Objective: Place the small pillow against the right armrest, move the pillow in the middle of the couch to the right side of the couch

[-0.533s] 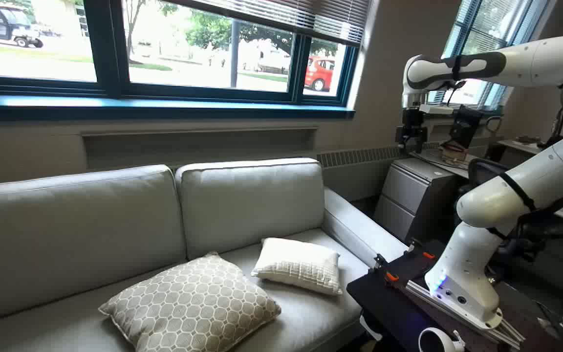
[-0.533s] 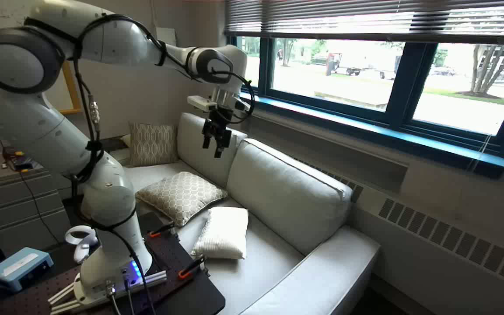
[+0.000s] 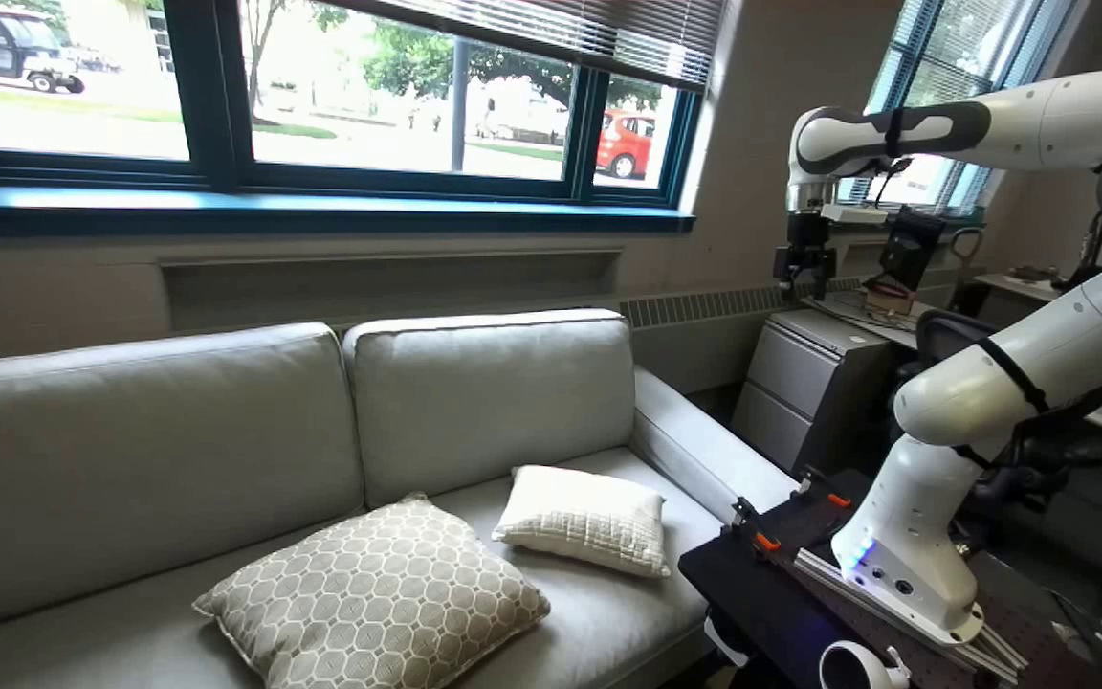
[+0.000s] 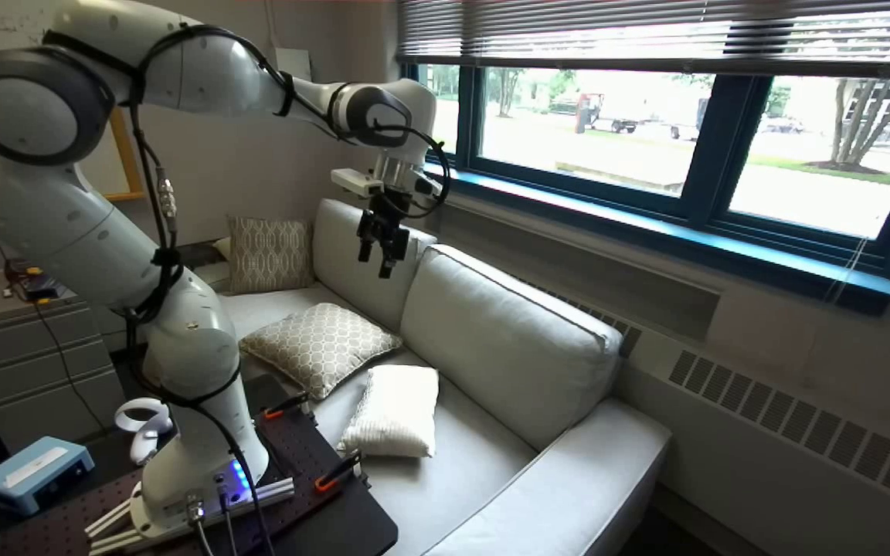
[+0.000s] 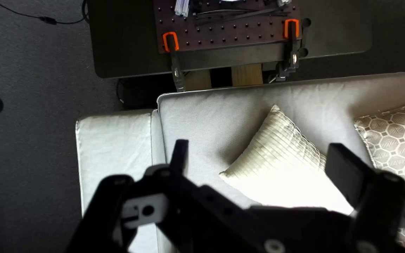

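The small cream-white pillow (image 3: 582, 522) lies flat on the couch seat, apart from the right armrest (image 3: 709, 442); it also shows in the exterior view (image 4: 397, 413) and wrist view (image 5: 276, 158). The large lattice-patterned tan pillow (image 3: 379, 598) lies farther along the couch (image 3: 494, 397), near the seat's middle; it also shows in the exterior view (image 4: 321, 346) and, partly cut off, in the wrist view (image 5: 399, 140). The armrest is at left in the wrist view (image 5: 114, 147). My gripper (image 5: 258, 151) is open and empty, pointing down high above the seat; it shows in both exterior views (image 4: 375, 262).
A dark table (image 3: 733, 574) carries the robot base, with orange-tipped clamps (image 5: 291, 30) along its edge facing the couch. Another patterned cushion (image 4: 270, 255) stands at the couch's far end. The window sill (image 4: 646, 224) and wall run behind the couch back. A filing cabinet (image 3: 800, 383) stands beyond the armrest.
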Controlling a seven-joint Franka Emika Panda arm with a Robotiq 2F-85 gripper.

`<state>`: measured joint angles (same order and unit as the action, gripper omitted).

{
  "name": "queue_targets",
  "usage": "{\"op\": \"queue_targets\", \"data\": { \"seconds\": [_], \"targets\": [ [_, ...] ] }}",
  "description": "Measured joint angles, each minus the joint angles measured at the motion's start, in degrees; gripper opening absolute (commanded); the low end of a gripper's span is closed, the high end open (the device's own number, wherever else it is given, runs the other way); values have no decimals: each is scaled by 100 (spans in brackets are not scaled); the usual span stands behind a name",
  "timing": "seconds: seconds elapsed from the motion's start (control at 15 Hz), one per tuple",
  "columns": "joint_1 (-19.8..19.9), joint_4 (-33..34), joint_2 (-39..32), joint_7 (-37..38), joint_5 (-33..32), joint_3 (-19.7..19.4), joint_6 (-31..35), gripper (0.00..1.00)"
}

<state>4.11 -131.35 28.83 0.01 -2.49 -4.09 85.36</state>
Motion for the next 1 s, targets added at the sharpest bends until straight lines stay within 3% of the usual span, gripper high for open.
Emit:
{"op": "queue_targets", "data": {
  "seconds": [0.4,0.67,1.0],
  "targets": [
    [-1,-4,-101,85,58,6,343,100],
    [-1,4,-598,295,453,3,1427,100],
    [-1,188,-1836,372,1564,-53,2820,100]
  ]
}}
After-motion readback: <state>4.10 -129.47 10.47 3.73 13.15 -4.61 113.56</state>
